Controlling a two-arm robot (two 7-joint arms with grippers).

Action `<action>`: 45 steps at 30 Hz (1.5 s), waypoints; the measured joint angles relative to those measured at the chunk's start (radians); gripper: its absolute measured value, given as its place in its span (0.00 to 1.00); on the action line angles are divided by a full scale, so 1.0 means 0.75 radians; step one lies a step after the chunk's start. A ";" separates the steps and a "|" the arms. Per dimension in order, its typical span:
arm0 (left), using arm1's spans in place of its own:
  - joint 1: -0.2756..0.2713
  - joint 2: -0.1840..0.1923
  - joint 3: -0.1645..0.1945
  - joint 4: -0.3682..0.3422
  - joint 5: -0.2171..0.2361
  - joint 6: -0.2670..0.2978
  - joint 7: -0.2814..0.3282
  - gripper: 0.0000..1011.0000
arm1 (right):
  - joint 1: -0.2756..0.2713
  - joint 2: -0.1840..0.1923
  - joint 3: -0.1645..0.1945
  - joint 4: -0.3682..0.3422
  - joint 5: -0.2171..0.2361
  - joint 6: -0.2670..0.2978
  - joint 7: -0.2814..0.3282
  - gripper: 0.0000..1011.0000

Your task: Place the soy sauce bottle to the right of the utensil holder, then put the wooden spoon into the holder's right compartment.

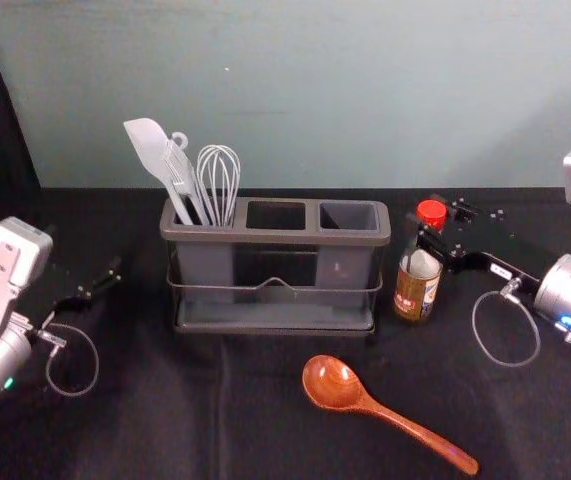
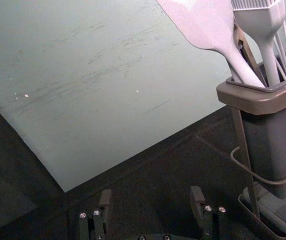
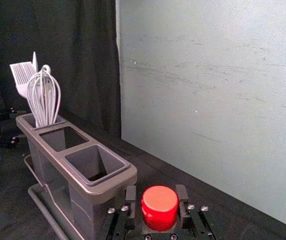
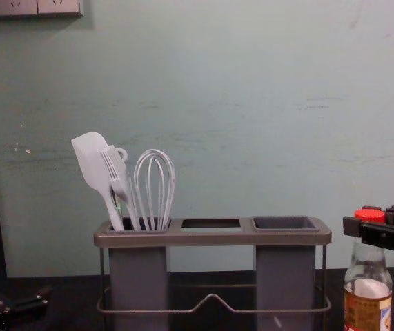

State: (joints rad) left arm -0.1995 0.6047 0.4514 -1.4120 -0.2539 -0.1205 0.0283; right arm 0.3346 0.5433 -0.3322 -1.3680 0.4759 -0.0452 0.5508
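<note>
"Which step are you on?"

"The first, I judge. Right of the utensil holder (image 1: 265, 237) and just beside it, the soy sauce bottle (image 1: 414, 292) is upright on the counter (image 1: 145, 410), as far as I can tell."

"And next?"

"Check that it sits steady, finish letting go, and back off without tipping it. Then the wooden spoon (image 1: 332, 383), lying near of the holder with its handle running near and right, must go into the right compartment (image 1: 348, 216)."

"Your hands?"

"My left hand (image 2: 152, 198) is parked left of the holder, spread wide and holding nothing. My right hand (image 3: 157, 201) comes in from the right, drawn in part-way, its fingers (image 3: 130, 199) opening around the bottle's red cap (image 3: 160, 206)."
</note>
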 joint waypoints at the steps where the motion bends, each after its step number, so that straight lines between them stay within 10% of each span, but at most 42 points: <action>1: 0.000 0.000 0.000 0.000 0.000 0.000 0.000 1.00 | 0.000 0.000 0.000 0.000 0.000 0.000 0.000 0.51; 19: 0.000 0.000 0.000 0.000 0.000 0.000 0.000 1.00 | 0.002 0.002 -0.002 -0.003 0.002 0.002 0.000 0.99; 37: 0.000 0.000 0.000 0.000 0.000 0.000 0.000 1.00 | -0.106 0.070 0.079 -0.223 -0.015 0.035 -0.059 0.99; 45: 0.000 0.000 0.000 0.000 0.000 0.000 0.000 1.00 | -0.189 0.152 0.102 -0.381 0.078 0.094 0.029 0.99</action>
State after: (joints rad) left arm -0.1995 0.6047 0.4514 -1.4120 -0.2539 -0.1205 0.0283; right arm 0.1927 0.6576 -0.2559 -1.6534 0.5346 0.0250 0.5729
